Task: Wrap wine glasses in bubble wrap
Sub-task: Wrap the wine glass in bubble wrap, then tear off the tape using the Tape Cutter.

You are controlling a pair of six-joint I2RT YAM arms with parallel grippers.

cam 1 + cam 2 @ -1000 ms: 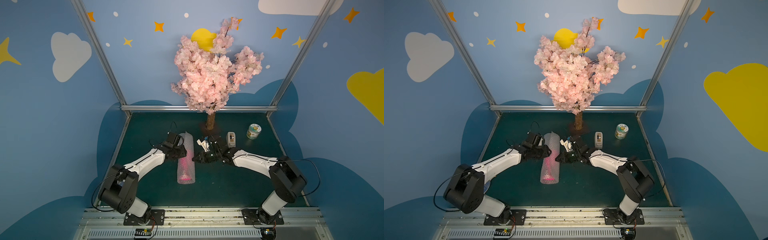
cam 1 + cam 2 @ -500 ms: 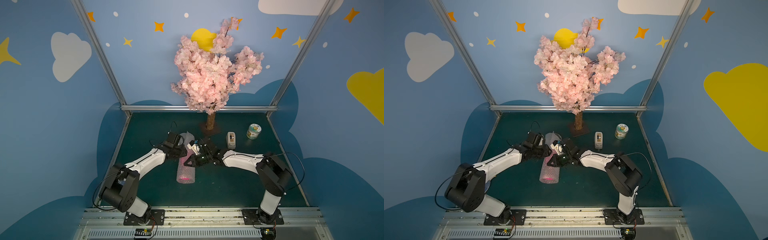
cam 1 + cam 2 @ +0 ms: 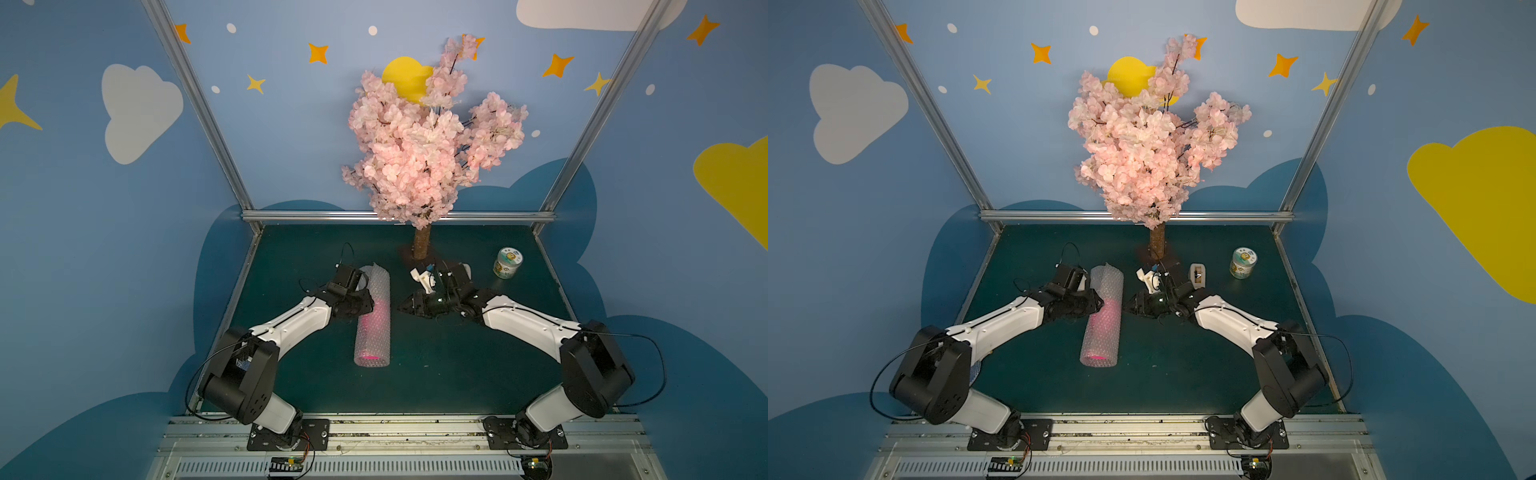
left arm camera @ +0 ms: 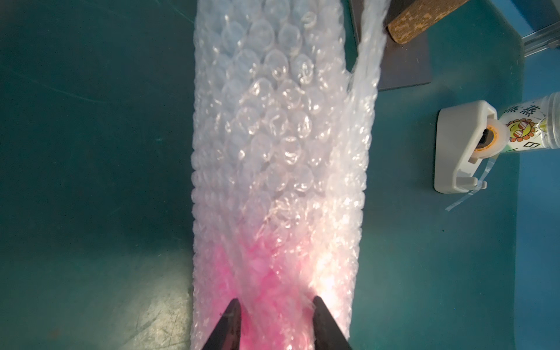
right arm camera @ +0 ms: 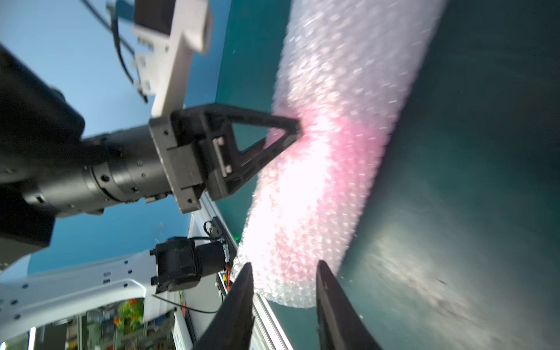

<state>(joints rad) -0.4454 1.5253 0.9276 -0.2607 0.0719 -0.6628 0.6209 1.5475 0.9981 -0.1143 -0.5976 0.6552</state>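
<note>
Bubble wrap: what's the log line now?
clear bubble wrap rolled around hot-pink plastic goblet | left fingers pinching wrap | right fingers open, apart

You get readable print on one thing only: the jar (image 4: 538,127). In the left wrist view its label shows black characters 蒸蒸 and, lower, 日, beside a smiling sunflower. In both top views its print is too small.

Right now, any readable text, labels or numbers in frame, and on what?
"蒸蒸": on the jar label, left wrist view.
"日": same label; its other characters are unreadable.
In both top views the jar label is too small to read.
Nothing else shows text.
</note>
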